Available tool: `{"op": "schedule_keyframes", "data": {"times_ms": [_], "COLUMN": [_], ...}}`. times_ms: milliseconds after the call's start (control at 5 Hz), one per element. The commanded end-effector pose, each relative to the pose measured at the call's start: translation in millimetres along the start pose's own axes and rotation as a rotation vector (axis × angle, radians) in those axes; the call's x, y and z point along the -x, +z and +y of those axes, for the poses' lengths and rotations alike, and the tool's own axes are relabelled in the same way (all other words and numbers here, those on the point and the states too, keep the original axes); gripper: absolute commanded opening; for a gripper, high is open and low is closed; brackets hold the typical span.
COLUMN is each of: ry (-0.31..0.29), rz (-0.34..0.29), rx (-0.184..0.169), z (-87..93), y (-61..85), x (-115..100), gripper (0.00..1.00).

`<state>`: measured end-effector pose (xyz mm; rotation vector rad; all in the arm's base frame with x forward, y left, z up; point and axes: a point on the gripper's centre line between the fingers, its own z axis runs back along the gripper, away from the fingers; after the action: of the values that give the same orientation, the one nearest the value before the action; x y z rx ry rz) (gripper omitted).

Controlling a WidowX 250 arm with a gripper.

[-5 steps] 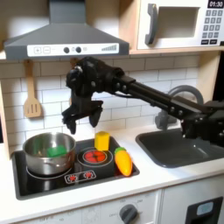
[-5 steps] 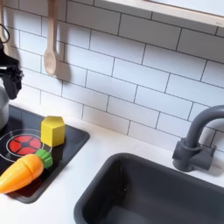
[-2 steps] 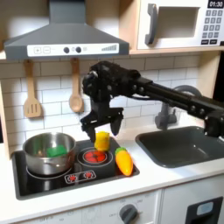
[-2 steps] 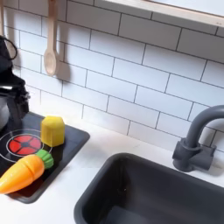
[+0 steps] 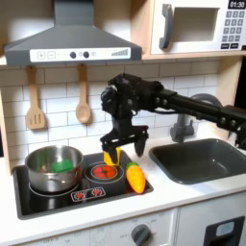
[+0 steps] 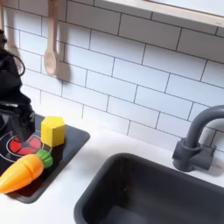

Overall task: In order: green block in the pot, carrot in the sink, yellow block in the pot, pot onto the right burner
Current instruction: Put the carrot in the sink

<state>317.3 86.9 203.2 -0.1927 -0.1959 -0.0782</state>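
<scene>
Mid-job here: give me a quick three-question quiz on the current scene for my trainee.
1. True or false: the small dark-green block lies inside the round shiny steel pot.
2. Where does the orange tapered carrot lie? A: in the dark grey sink. B: on the black stovetop. C: in the pot.
3. Fill in: the arm's tool hangs over the stovetop, beside the bright-yellow block, with its jaws ____.

Key: 1 true; 2 B; 3 open.
</scene>
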Motion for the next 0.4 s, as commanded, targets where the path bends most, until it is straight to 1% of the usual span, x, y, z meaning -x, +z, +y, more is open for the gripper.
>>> {"op": "schedule_keyframes", "data": {"times_ms": [0,200], "ry": [-0.028,-0.057], "rz": [0.047,0.079], "rx": [0.029,0.05], "z": [-9.9,-13.4], "y": [-19.6,-38.6], "x": [13,16], "gripper": [1.0,1.0]}}
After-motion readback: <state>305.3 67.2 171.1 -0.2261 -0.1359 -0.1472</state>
